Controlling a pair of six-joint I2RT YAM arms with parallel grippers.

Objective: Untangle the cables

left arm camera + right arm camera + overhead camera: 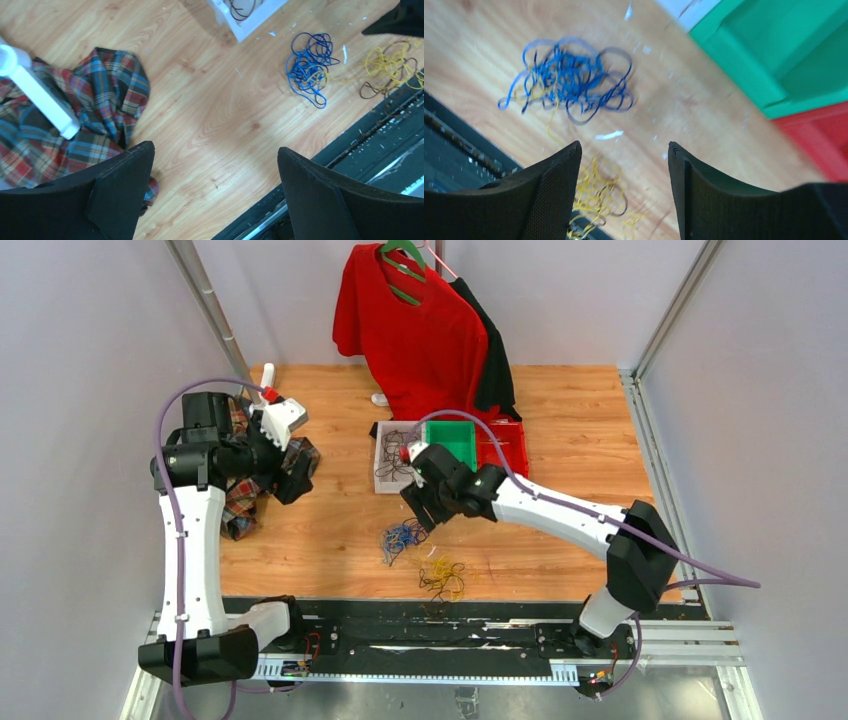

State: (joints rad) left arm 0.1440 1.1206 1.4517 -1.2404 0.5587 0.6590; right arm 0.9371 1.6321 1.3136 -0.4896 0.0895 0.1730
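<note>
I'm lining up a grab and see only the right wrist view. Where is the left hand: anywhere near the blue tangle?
Observer: No, the left hand hangs near the plaid cloth, well to the left of the blue tangle.
Operator: Any cables outside my picture?
Observer: Yes, black cables lie in a white tray next to the green bin.

Plaid cloth [115, 95], red shirt [420, 340]

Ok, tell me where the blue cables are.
Top view: the blue cables lie near the front edge of the table, just left of the yellow cables, by the right gripper.
</note>
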